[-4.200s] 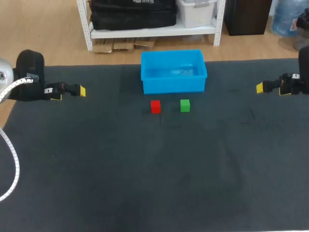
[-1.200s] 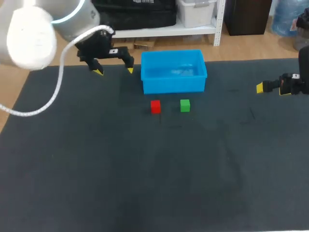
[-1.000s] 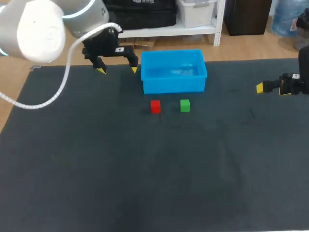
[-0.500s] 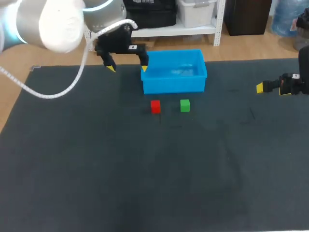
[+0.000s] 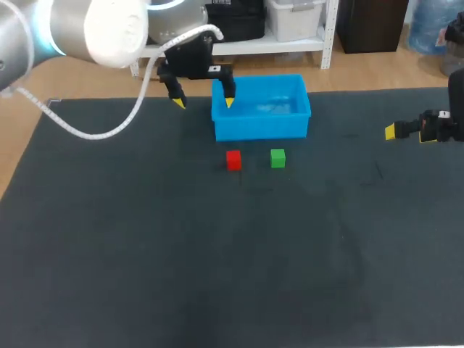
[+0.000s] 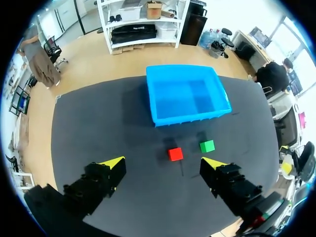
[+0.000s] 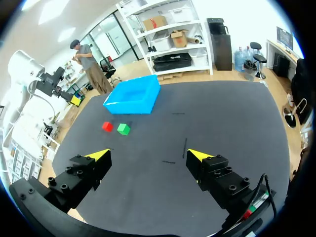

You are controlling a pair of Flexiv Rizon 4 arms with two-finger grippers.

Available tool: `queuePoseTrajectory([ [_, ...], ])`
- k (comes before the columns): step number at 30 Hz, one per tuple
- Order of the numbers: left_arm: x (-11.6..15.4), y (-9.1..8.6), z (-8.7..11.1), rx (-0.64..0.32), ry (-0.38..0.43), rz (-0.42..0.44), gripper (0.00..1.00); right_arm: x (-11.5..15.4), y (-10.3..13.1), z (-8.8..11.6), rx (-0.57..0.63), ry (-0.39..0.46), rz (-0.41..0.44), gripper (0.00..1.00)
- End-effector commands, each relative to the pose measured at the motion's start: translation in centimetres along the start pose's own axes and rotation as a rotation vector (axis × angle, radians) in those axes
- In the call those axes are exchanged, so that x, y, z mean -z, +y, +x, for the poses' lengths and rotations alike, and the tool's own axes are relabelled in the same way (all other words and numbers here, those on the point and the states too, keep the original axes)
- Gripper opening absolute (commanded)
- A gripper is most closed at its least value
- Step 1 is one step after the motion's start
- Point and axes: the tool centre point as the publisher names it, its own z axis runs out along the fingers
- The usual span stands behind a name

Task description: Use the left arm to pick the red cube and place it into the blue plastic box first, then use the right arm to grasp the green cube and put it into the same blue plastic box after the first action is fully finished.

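Left hand (image 5: 203, 102) spread, aloft near blue box (image 5: 261, 129) rim

Robotics lab, robot arm (image 5: 116, 29), dark-matted table (image 5: 217, 275)

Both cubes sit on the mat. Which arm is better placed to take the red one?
Left. The left gripper, jaws open, hangs by the blue plastic box, near the red cube. The right gripper sits at the far right, beyond the green cube.
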Motion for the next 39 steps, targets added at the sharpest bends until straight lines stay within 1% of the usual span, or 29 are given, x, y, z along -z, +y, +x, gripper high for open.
queuePoseTrajectory([
  [1,-0.8,-0.9,-1.1,0.003,0.028,-0.027,1.00,0.1,0.0,0.0,0.001,0.000,0.001,1.00],
  [11,-2.1,-2.2,-1.1,0.026,0.062,-0.054,1.00,0.1,0.0,0.0,0.001,0.000,0.001,1.00],
  [18,-3.1,-2.9,-0.4,0.031,0.083,-0.064,1.00,0.1,0.0,0.0,0.001,0.000,0.001,1.00],
  [39,-6.6,-3.0,1.0,0.066,0.137,-0.073,1.00,0.1,0.0,0.0,0.001,0.000,0.001,1.00],
])
